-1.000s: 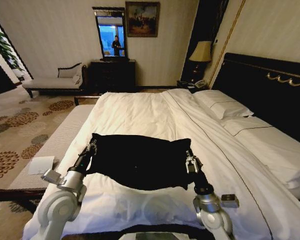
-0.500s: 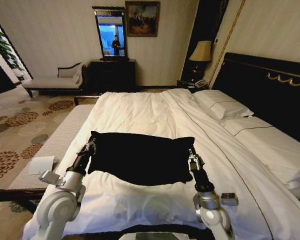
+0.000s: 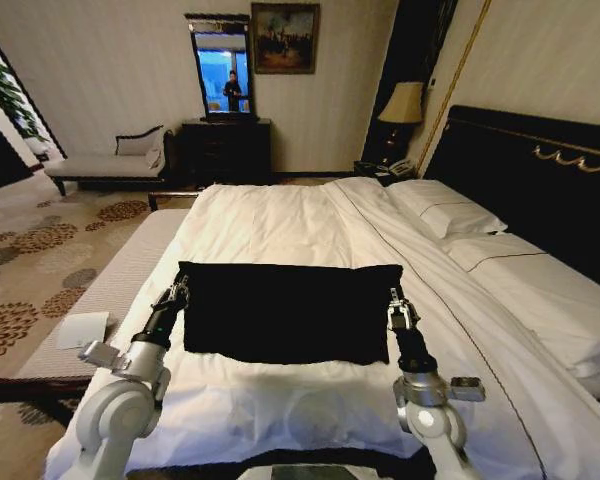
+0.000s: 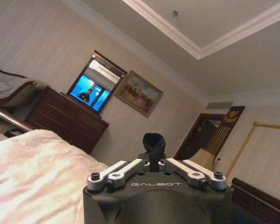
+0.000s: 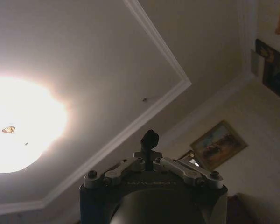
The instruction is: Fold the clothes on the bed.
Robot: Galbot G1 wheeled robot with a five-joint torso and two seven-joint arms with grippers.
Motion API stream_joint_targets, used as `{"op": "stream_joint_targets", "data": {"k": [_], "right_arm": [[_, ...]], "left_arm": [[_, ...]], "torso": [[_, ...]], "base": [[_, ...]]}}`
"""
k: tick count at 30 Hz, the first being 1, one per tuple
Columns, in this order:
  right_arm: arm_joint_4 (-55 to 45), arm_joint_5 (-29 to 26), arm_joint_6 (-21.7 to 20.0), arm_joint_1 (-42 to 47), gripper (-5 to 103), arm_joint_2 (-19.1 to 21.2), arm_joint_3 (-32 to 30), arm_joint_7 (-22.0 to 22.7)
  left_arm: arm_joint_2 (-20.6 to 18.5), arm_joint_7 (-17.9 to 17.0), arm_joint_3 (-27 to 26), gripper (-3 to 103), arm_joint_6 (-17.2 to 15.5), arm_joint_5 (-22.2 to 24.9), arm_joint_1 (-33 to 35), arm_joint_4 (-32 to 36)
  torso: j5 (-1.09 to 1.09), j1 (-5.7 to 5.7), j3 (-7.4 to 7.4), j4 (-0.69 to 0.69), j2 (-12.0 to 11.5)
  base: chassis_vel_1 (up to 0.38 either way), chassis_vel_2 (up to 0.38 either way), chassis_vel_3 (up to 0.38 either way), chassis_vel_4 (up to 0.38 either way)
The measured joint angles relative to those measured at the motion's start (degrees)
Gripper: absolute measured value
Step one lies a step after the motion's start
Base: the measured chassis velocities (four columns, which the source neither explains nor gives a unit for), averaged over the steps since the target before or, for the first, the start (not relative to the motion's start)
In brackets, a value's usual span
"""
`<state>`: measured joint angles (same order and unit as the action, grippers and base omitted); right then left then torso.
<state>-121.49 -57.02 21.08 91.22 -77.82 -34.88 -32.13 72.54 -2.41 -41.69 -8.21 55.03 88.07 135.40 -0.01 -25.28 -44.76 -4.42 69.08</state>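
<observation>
1. Position: the clothes (image 3: 285, 312), a black T-shirt, are held up as a taut dark rectangle over the near half of the bed (image 3: 280, 225), at about 6 o'clock from the bed's centre.
2. Left gripper (image 3: 176, 293): at the garment's 9 o'clock edge. In the left wrist view the fingers (image 4: 150, 145) are closed narrow on a tuft of black fabric.
3. Right gripper (image 3: 398, 309): at the garment's 3 o'clock edge. In the right wrist view the fingers (image 5: 148, 141) are likewise pinched on a small nub of black cloth.
4. Risk, slip: each hold appears to take only a small bunch of soft fabric. Judged outcome: added sideways tension could pull a corner free, dropping that side in a heap.
5. Risk, uneven lowering: if one arm descends ahead of the other, the fold line would likely skew and wrinkle.
6. Risk, snag: the white duvet (image 3: 270, 405) lies just beneath; a low pass could drag it.
7. Orientation: the long axis runs 9 to 3 o'clock, across the bed. Which end is the collar cannot be told; no lettering is visible.
</observation>
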Motion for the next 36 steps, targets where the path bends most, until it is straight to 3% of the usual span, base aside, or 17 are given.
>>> {"op": "stream_joint_targets", "data": {"k": [3,4,7,8,13,14,17,18,19,21,24,28,29,33,34,36], "right_arm": [[-0.9,3.6,0.9,2.5,2,-0.2,1.3,6.3],[-0.9,3.6,0.9,2.5,2,-0.2,1.3,6.3],[-3.0,9.8,1.4,6.5,2,-0.8,3.3,14.1],[-3.0,9.8,1.4,6.5,2,-0.8,3.3,14.1],[-12.5,20.9,-0.2,16.8,2,-0.1,4.1,27.9],[-12.5,20.9,-0.2,16.8,2,-0.1,4.1,27.9],[-21.1,18.6,-6.4,19.5,2,2.2,3.4,38.6],[-21.8,16.0,-9.3,18.5,2,3.1,3.3,42.1],[-21.8,16.0,-9.3,18.5,2,3.1,3.3,42.1],[-20.0,10.7,-14.0,13.4,2,5.4,3.5,47.8],[-12.4,8.1,-16.9,6.6,2,7.2,5.1,49.5],[7.8,3.7,-18.8,-7.6,2,8.9,11.4,48.0],[7.8,3.7,-18.8,-7.6,2,8.9,11.4,48.0],[25.2,3.3,-17.6,-19.3,2,7.9,16.7,44.1],[25.2,3.3,-17.6,-19.3,2,7.9,16.7,44.1],[30.9,3.3,-16.2,-23.3,2,7.4,17.9,42.4]], "left_arm": [[0.4,-0.1,0.2,2,0.1,-0.8,0.7,0.5],[0.4,-0.1,0.2,2,0.1,-0.8,0.7,0.5],[0.5,-0.1,0.3,2,1.4,-4.0,3.0,0.8],[0.5,-0.1,0.3,2,1.4,-4.0,3.0,0.8],[-1.2,-2.0,-2.8,2,2.4,-8.7,13.4,7.4],[-1.2,-2.0,-2.8,2,2.4,-8.7,13.4,7.4],[-2.9,-6.2,-5.0,2,-1.7,-9.2,15.1,8.1],[-3.3,-7.6,-4.8,2,-3.2,-9.2,13.8,8.1],[-3.3,-7.6,-4.8,2,-3.2,-9.2,13.8,8.1],[-4.1,-9.6,-2.4,2,-6.5,-9.5,8.2,8.0],[-4.4,-10.0,1.6,2,-8.1,-11.6,2.4,3.2],[-3.2,-9.5,12.6,2,-8.5,-15.8,-10.9,-19.0],[-3.2,-9.5,12.6,2,-8.5,-15.8,-10.9,-19.0],[0.4,-6.4,19.2,2,-5.2,-16.9,-22.9,-39.3],[0.4,-6.4,19.2,2,-5.2,-16.9,-22.9,-39.3],[1.8,-4.5,20.2,2,-3.4,-15.4,-26.4,-45.7]], "torso": [[0.01,0.0,0.0,0.01,0.0],[0.01,0.0,0.0,0.01,0.0],[0.01,0.0,0.0,0.0,0.0],[0.01,0.0,0.0,0.0,0.0],[0.05,0.01,0.01,-0.01,0.0],[0.05,0.01,0.01,-0.01,0.0],[-0.04,0.03,0.02,0.02,0.0],[-0.01,0.03,0.02,0.0,0.0],[-0.01,0.03,0.02,0.0,0.0],[-0.03,0.02,0.01,0.01,0.0],[0.1,0.01,0.01,-0.01,0.0],[0.02,-0.02,-0.03,0.02,0.0],[0.02,-0.02,-0.03,0.02,0.0],[0.0,-0.03,-0.03,0.0,0.0],[0.0,-0.03,-0.03,0.0,0.0],[0.02,-0.03,-0.03,0.01,0.0]], "base": [[0.0,0.0,0.0,0.0],[0.0,0.0,0.0,0.0],[0.0,0.0,0.0,0.0],[0.0,0.0,0.0,0.0],[0.0,0.0,0.0,0.0],[0.0,0.0,0.0,0.0],[0.0,0.0,0.0,0.0],[0.0,0.0,0.0,0.0],[0.0,0.0,0.0,0.0],[0.0,0.0,0.0,0.0],[0.0,0.0,0.0,0.0],[0.0,0.0,0.0,0.0],[0.0,0.0,0.0,0.0],[0.0,0.0,0.0,0.0],[0.0,0.0,0.0,0.0],[0.0,0.0,0.0,0.0]]}}
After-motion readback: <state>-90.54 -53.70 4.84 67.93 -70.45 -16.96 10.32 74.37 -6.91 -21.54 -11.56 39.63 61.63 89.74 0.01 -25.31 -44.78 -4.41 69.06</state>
